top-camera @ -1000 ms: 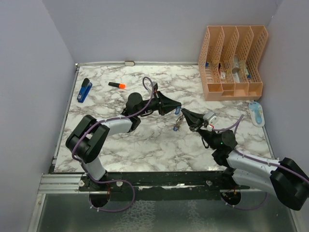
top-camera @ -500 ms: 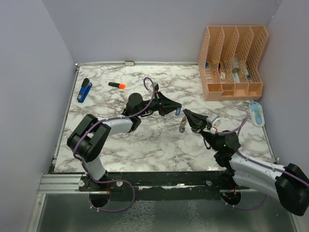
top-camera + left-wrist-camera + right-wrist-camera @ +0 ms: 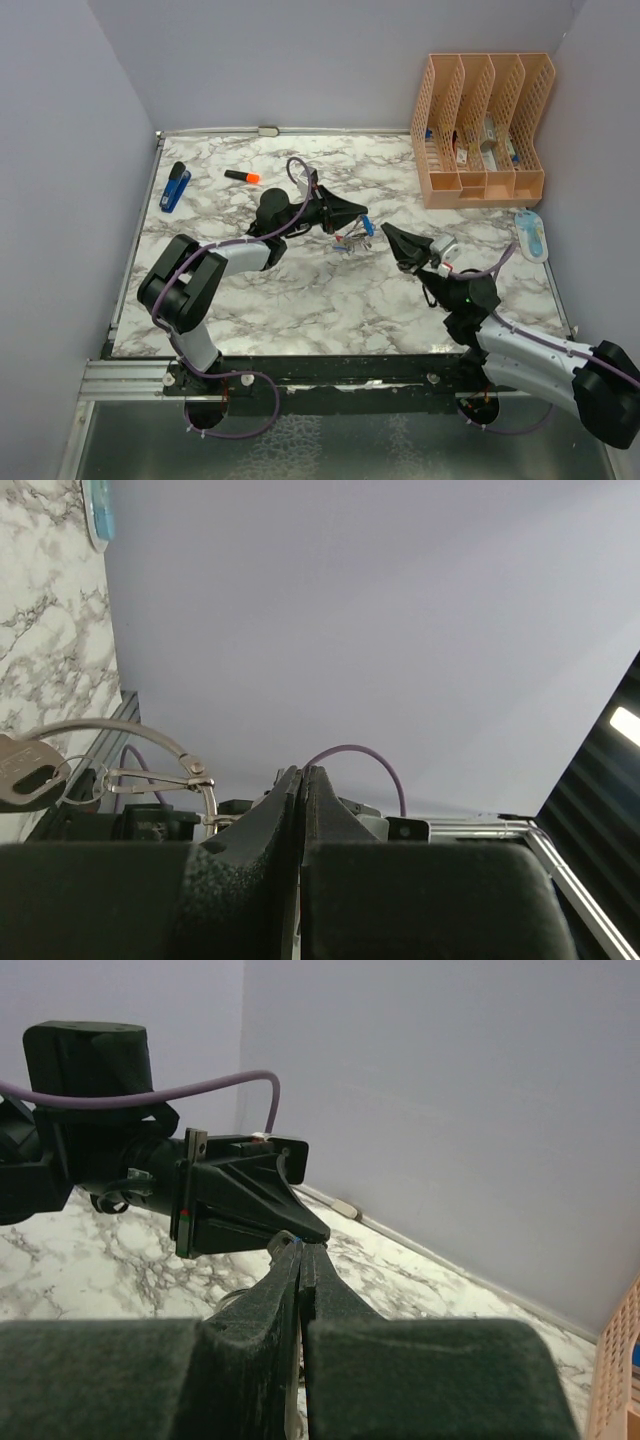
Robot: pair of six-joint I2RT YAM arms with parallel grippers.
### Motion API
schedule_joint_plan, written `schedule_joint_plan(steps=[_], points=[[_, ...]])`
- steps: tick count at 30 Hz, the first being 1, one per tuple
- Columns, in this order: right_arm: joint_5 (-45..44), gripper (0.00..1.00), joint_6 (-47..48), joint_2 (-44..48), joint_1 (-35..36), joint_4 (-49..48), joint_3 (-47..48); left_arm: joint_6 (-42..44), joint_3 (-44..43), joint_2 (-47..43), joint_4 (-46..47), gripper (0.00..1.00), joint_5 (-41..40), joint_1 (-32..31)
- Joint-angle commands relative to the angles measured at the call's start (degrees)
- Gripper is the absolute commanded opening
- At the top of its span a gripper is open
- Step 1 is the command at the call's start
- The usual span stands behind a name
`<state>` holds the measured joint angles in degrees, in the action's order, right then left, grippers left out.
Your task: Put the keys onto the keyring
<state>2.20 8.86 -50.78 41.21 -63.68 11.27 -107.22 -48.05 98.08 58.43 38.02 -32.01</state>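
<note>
As both pinch shut, left end effector (image 3: 363, 214) grips keyring (image 3: 347, 239)

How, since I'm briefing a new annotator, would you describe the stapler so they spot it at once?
On the marbled table, go to the far left corner. The stapler lies there, long, blue and black. The marker just to its right is slimmer and black with an orange cap.
</note>
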Motion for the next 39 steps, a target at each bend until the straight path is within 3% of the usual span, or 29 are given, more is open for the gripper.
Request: schedule_joint_plan(steps=[1, 6, 11, 21, 27, 32, 39], points=[[-0.01, 0.01, 0.56, -1.74, 0.16, 5.81, 4.43, -0.21, -0.02, -0.35, 2.43, 0.00, -0.75, -0.25], [-0.92, 0.02, 0.10, -3.75, 0.19, 7.44, 5.33, -0.66, -0.20, -0.52, 3.03, 0.00, -0.34, -0.27], [-1.87, 0.17, 0.42, -5.18, 0.19, 10.82, 6.52, -0.97, -0.20, -0.57, 3.62, 0.00, 0.01, -0.26], [0.46, 0.33, 1.92, -9.56, 0.19, 12.91, 8.31, 0.08, -0.79, -0.52, 3.44, 0.00, 0.96, -0.54], [4.31, 0.35, 1.23, -13.49, 0.18, 12.94, 10.95, 1.23, -0.95, -0.52, 2.57, 0.00, 1.00, -1.47], [-0.43, 0.36, -0.77, -11.10, 0.19, 11.04, 9.76, 2.15, -0.56, -0.52, 2.18, 0.00, 0.97, -1.48], [-0.64, 0.38, -0.09, -7.36, 0.18, 18.89, 11.44, 2.21, -0.79, -0.42, 2.20, 0.00, 0.89, -1.49]])
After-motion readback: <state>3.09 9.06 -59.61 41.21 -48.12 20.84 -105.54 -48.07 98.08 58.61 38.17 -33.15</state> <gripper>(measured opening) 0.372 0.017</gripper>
